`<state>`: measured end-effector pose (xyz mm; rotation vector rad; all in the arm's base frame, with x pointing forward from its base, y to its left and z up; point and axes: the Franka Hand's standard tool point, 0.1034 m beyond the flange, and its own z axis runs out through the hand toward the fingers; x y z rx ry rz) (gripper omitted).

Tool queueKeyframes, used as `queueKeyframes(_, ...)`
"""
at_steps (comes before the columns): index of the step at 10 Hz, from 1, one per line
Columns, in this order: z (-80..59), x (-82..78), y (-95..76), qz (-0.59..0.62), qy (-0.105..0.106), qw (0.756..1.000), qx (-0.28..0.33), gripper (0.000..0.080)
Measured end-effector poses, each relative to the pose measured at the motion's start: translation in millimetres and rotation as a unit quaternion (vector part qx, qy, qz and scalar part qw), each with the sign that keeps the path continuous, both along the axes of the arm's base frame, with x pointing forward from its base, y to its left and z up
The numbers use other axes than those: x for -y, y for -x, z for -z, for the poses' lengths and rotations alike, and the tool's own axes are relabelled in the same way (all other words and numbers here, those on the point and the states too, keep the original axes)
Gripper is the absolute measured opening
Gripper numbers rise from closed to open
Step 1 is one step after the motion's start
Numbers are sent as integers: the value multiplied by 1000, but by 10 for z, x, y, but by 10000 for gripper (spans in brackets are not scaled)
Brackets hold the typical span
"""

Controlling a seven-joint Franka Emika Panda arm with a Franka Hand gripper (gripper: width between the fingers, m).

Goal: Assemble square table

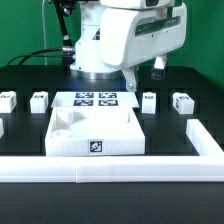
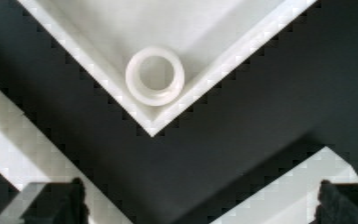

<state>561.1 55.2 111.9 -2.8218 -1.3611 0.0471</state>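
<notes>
Near square top's corner, gripper (image 2: 194, 205) wide open, empty

The square top (image 1: 95, 133) lies mid-tabletop near the front edge, the marker board (image 1: 96, 100) flat just behind it, and the border rail (image 1: 110, 172) runs along the front edge before it, turning back along the exterior view's right. A pair of legs (image 1: 39, 99) stands beside the marker board on that view's left and a second pair of legs (image 1: 149, 100) on its right, all apart from the top. My gripper (image 2: 197, 205) hangs over one corner of the top, above its corner socket (image 2: 155, 77).
</notes>
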Motion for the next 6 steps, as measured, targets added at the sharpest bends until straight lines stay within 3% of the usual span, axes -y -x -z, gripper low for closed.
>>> queueKeyframes(6,4,0,5,0,0,1000,0,650)
